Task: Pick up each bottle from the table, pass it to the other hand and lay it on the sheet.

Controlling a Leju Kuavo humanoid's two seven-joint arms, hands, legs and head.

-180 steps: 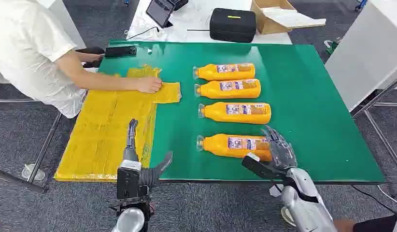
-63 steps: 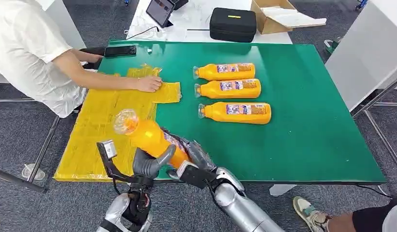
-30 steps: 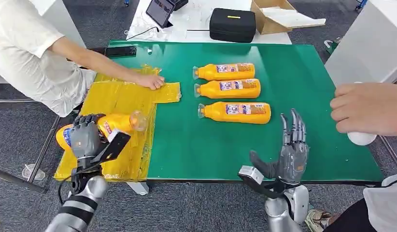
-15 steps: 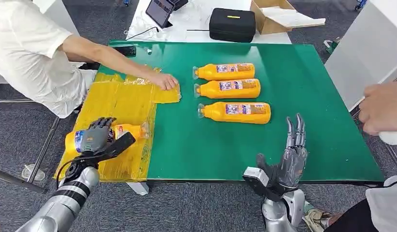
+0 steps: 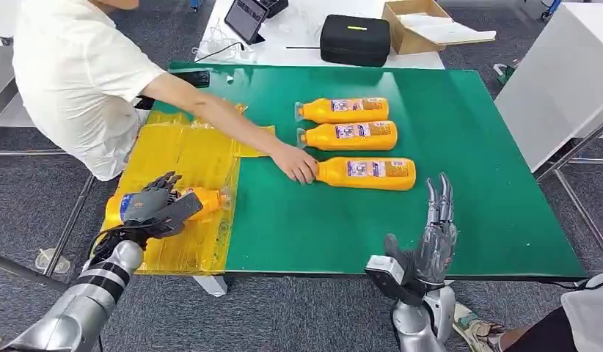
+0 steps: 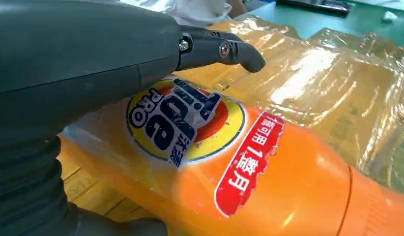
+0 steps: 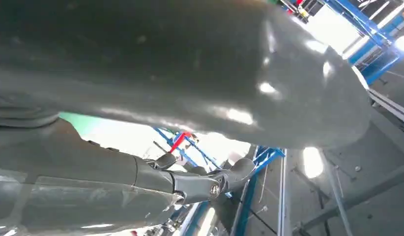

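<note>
An orange bottle (image 5: 201, 202) lies on the yellow sheet (image 5: 185, 158) near its front edge, cap toward the table's middle. My left hand (image 5: 153, 207) still grips it, fingers arched over the body and thumb along the near side. The left wrist view shows that bottle (image 6: 249, 172) close up, its label up, with my left hand (image 6: 92, 59) over it. Three more orange bottles (image 5: 342, 110) (image 5: 348, 135) (image 5: 366, 173) lie in a row on the green table (image 5: 474, 154). My right hand (image 5: 430, 246) stands empty at the front edge, fingers straight up.
A person in a white shirt (image 5: 78, 73) leans in from the left, with one hand (image 5: 297, 163) on the cap end of the nearest bottle in the row. A black case (image 5: 354, 38), a cardboard box (image 5: 423, 22) and a tablet (image 5: 246, 16) sit on the white table behind.
The person's arm has reached from the sheet across to the nearest bottle's cap. The other person's hand at the right edge is gone. My left hand has barely moved with its bottle.
</note>
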